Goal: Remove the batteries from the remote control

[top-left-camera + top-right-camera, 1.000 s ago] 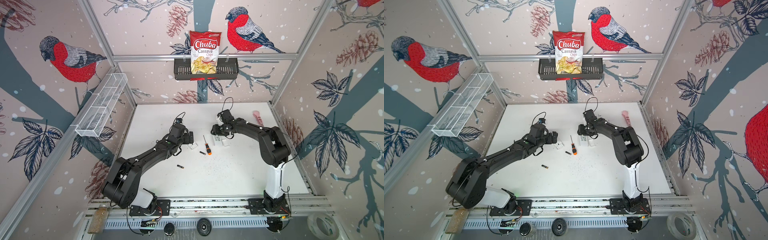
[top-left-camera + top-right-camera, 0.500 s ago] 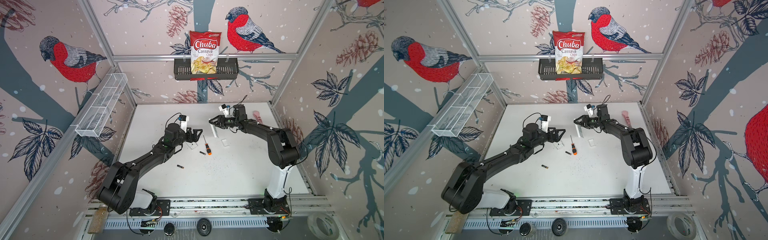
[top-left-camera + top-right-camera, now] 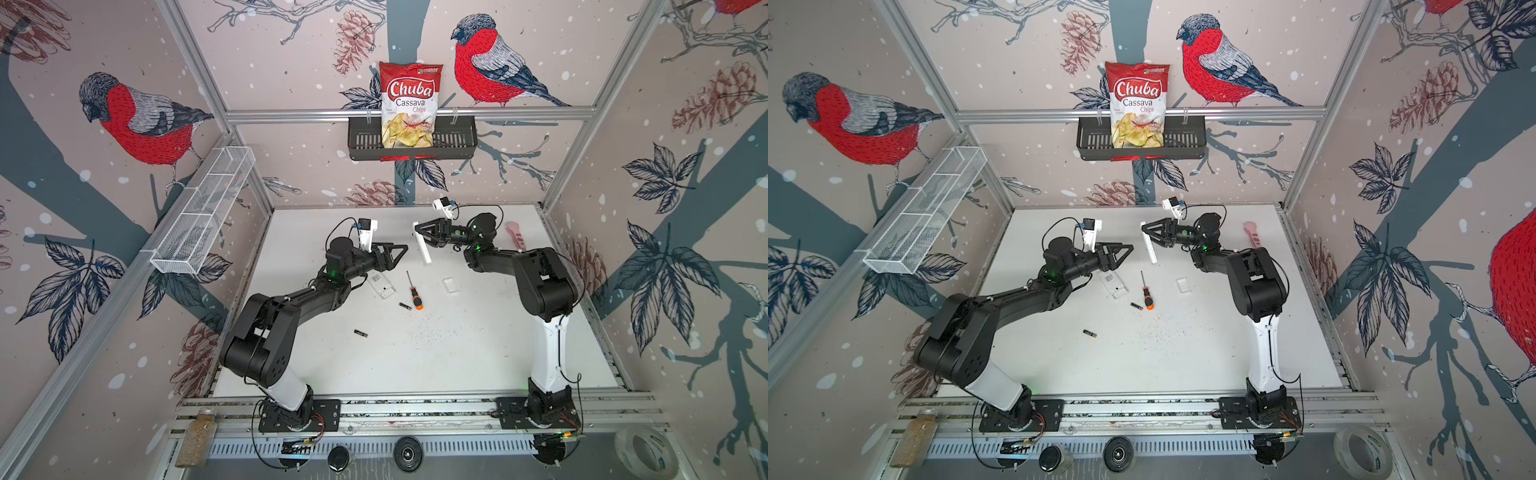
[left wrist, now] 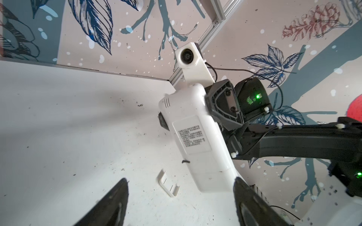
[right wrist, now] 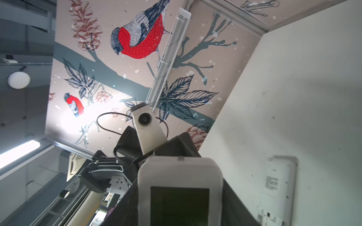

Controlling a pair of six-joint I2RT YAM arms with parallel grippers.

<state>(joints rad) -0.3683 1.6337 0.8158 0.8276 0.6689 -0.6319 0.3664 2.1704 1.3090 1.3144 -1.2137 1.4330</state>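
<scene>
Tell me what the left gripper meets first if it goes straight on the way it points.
Most likely the white remote held up by the right gripper: the left wrist view shows it straight ahead, though depth is unclear.

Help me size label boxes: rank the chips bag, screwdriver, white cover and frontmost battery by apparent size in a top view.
1. chips bag
2. screwdriver
3. white cover
4. frontmost battery, similar length but slimmer
</scene>
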